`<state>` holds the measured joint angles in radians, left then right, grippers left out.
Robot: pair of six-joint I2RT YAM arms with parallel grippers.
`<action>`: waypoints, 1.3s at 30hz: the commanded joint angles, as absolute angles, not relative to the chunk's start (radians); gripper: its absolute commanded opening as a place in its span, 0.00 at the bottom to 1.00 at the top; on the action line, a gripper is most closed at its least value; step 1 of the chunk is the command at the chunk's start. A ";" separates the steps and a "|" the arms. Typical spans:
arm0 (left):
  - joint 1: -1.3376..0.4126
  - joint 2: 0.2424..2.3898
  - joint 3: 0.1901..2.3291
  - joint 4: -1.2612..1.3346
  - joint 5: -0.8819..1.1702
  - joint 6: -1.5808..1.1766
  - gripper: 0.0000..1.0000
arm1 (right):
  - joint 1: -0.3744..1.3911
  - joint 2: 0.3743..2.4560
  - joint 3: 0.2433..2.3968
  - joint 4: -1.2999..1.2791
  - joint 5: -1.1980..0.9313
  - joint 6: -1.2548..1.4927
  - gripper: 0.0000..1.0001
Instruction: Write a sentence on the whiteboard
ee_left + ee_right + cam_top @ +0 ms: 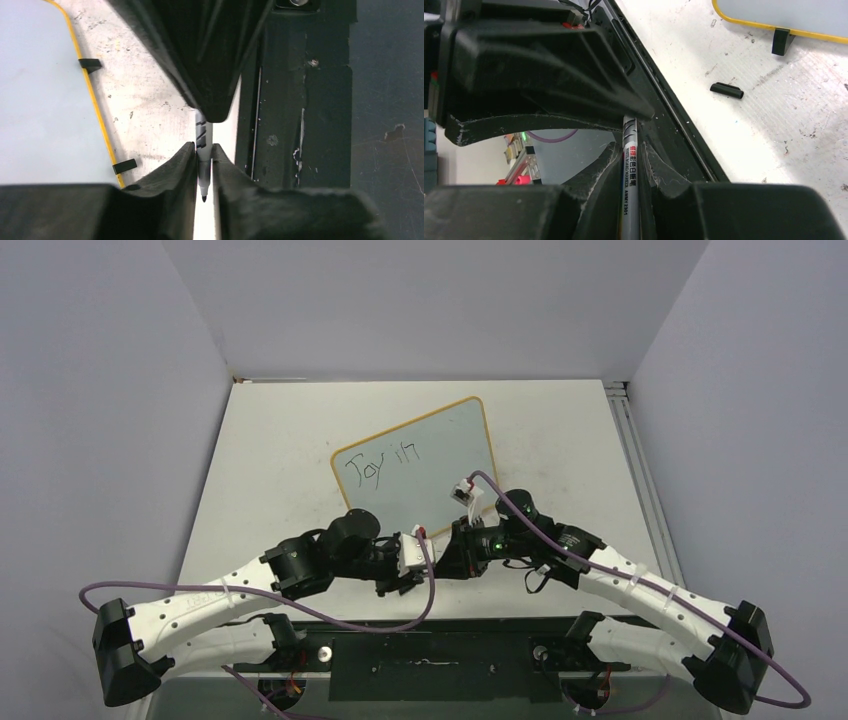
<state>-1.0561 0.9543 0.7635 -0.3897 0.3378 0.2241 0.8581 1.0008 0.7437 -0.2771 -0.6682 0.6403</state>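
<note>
Left gripper [203,152] and right gripper [630,150] both clamp one slim grey marker pen [202,131] (tip bare). The yellow-framed glossy whiteboard [455,445] reads "Joy in".

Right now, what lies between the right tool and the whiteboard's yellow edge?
In the right wrist view, a small loose black piece lies on the table between the right tool and the whiteboard.

The white table [270,490] has a scuffed, scratched top. Plain pale grey walls enclose it: a back wall [430,300] behind the table and side walls to its left [90,440] and right [760,440]. A metal rail [625,430] runs along the table's right edge. Lighting is even and diffuse.
</note>
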 commanded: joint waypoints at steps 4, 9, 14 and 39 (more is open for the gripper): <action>-0.954 0.918 0.814 -0.354 0.308 0.164 0.67 | 0.863 0.898 0.804 -0.365 -0.421 0.557 0.05; -0.786 0.862 0.818 -0.280 0.392 0.104 0.79 | 0.859 0.861 0.890 -0.505 -0.217 0.464 0.05; -0.623 0.803 0.862 -0.224 0.366 0.008 0.83 | 0.792 0.848 0.951 -0.544 -0.133 0.361 0.05; -0.006 0.867 0.795 -0.060 0.773 -0.304 0.87 | 0.453 0.973 0.814 0.140 -0.483 0.288 0.05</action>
<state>-0.0109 0.8608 0.8162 -0.1528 0.6373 -0.2871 0.4465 0.9302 0.8200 -0.0502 -0.4690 0.2710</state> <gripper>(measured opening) 0.865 0.152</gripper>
